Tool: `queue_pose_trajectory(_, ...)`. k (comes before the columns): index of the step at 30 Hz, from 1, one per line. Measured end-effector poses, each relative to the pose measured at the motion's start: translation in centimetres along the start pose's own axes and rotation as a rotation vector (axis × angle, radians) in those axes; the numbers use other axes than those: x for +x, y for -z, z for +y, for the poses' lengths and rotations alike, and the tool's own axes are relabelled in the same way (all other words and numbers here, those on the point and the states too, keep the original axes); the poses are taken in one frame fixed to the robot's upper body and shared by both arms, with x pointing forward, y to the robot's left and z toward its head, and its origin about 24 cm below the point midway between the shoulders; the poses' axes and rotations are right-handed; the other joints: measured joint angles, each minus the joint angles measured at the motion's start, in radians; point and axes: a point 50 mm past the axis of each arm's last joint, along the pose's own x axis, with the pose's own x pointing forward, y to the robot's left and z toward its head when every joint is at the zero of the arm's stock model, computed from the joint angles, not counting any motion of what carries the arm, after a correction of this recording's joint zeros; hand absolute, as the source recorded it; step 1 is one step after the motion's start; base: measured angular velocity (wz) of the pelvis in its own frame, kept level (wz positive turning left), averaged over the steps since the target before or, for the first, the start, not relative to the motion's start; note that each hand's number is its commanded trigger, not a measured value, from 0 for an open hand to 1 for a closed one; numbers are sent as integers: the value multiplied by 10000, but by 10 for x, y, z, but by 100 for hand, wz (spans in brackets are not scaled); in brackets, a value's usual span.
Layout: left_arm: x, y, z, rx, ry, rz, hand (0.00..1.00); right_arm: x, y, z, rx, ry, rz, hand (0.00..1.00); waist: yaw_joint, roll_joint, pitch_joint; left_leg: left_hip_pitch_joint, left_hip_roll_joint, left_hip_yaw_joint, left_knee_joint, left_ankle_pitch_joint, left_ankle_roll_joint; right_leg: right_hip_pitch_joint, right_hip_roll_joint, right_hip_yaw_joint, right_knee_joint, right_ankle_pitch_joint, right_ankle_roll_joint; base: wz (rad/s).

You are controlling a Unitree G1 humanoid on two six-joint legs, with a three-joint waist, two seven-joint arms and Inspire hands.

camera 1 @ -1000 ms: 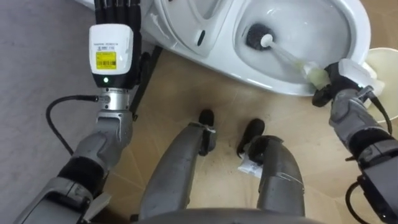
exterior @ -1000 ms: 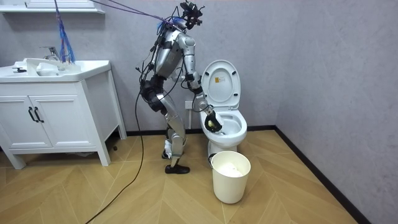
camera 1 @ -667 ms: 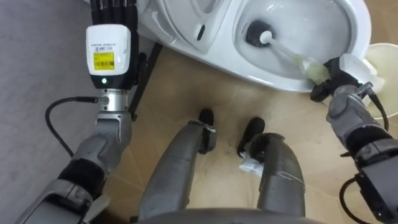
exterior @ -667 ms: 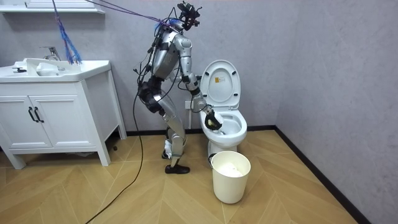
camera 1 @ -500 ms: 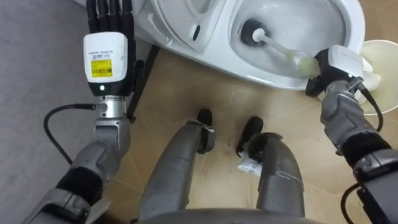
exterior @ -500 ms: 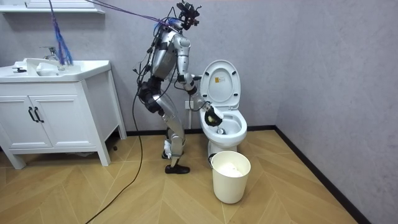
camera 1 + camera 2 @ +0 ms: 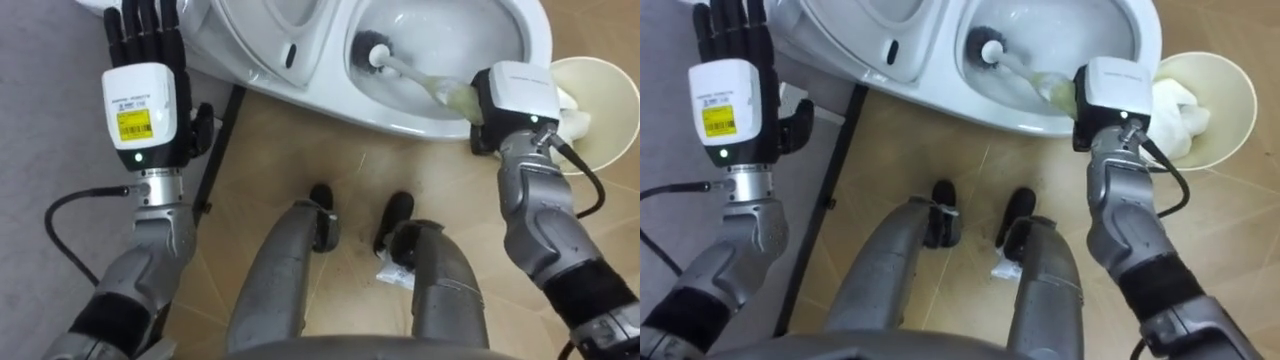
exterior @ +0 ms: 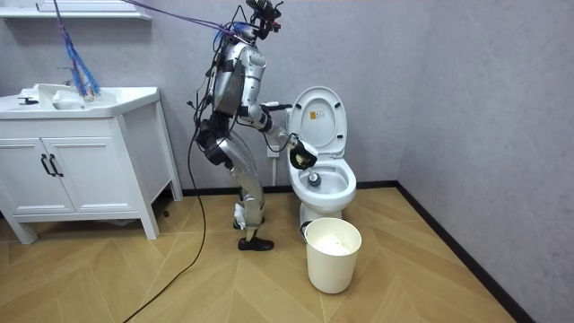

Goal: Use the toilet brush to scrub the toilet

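The white toilet [image 7: 400, 118] stands open in front of me, its lid [image 8: 320, 121] raised. A toilet brush with a dark head [image 7: 370, 50] and a pale green handle [image 7: 450, 95] reaches into the bowl, the head near the bottom. My right hand [image 7: 515, 95] sits at the bowl's front rim, shut on the handle's end. My left hand [image 7: 145, 95] hangs at the left of the toilet with straight fingers, holding nothing. In the room view I stand at the toilet's left side, leaning toward it.
A cream bin [image 7: 1215, 95] with white crumpled paper [image 7: 1175, 100] stands on the wood floor just in front of the toilet, close to my right arm. A dark baseboard [image 7: 222, 140] runs along the foot of the wall. A white vanity [image 8: 81, 152] stands at the room view's left.
My right hand has risen and moved left along the rim with the brush, whose head has shifted in the bowl. My torso has straightened, so the eye view has shifted.
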Motion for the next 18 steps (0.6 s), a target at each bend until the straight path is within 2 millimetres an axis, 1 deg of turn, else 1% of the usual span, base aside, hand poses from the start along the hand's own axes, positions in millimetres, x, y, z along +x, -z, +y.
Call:
queue_pose_trajectory(3,-5,3,-1,-29,130,237,0,-7,-1,2,88,-180,-110,100,-34,-1,0,3,0,-52,-36,11,-24,-3,37,0,-27,-32,33,0)
queue_pose_trajectory(6,-9,5,-1,17,233,309,0,-12,0,4,115,-316,-147,100,-61,-9,0,-2,-2,-113,-39,-4,-53,-11,67,-3,-26,-50,0,0)
queue_pose_trajectory(8,-9,6,-1,12,235,372,0,-12,1,3,-54,-231,-149,100,-65,-9,0,-20,-3,-154,-25,-15,-68,-20,71,-29,-10,-68,-26,4)
queue_pose_trajectory(10,-9,7,1,-67,178,520,0,-12,6,3,-254,-168,-101,100,-163,-9,-1,-103,-52,-288,-23,-7,-79,-16,25,-174,-3,-99,-75,17)
queue_pose_trajectory(12,-11,10,0,-5,248,599,0,-10,11,9,-480,-227,-17,100,-246,-42,6,-98,-76,-361,-15,10,-121,35,7,-248,6,-106,-107,16)
queue_pose_trajectory(14,-13,10,0,-13,314,608,0,-5,19,19,-741,-455,65,100,-342,-86,26,-75,-182,-393,15,21,-101,42,-137,-288,188,-201,-108,16)
queue_pose_trajectory(15,-13,10,0,-36,300,576,0,-2,28,26,-820,-625,312,100,-383,-107,31,-67,-262,-419,92,14,-54,35,-225,-293,355,-323,-70,16)
queue_pose_trajectory(16,-12,10,0,-32,277,562,0,0,31,29,-804,-691,415,100,-388,-123,33,-67,-287,-423,139,3,-34,31,-263,-304,426,-381,-54,18)
queue_pose_trajectory(18,-12,13,0,-3,412,607,0,11,38,32,-488,-785,625,100,-395,-251,90,-58,-417,-452,258,-44,1,-38,-430,-310,710,-543,-10,13)
